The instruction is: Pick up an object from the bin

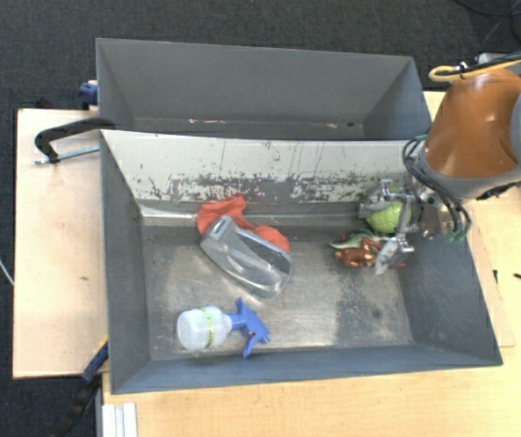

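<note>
Grey metal bin [361, 321], floor scuffed, back wall scratched. Four things lie on the floor, w/ bare metal btwn the groups. Back-left of centre: red crumpled item [221, 213], w/ a clear-grey plastic piece [245, 260] lying tilted partly over it. Front-left: white bottle [202, 328] on its side, blue trigger top pointing right. Right side, apart from the rest: small brown-green item [356, 254].

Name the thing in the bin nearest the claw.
The small round green thing, right at the claw; the brownish thing lies just beside it, the white spray bottle far off left.
</note>
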You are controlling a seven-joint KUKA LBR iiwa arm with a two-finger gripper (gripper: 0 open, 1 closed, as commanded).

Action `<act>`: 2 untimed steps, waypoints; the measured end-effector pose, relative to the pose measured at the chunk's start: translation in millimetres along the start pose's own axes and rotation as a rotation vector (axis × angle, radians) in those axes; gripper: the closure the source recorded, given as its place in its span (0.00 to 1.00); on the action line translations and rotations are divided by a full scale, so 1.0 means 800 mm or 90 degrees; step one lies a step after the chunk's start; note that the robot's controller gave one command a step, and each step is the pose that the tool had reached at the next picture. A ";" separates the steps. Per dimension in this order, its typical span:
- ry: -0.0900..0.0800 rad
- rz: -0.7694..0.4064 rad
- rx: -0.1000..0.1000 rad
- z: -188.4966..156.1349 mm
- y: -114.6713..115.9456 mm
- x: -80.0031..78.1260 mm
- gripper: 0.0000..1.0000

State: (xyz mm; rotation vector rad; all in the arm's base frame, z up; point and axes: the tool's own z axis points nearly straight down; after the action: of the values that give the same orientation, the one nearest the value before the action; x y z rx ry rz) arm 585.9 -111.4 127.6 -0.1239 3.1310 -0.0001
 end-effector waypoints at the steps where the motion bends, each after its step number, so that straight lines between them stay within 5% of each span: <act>1: 0.003 0.032 -0.001 0.041 0.001 0.008 0.00; 2: 0.003 0.044 -0.002 0.058 -0.007 -0.002 1.00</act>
State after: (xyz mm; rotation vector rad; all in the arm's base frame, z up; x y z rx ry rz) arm 588.2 -116.6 81.1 -0.0165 3.1376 0.0042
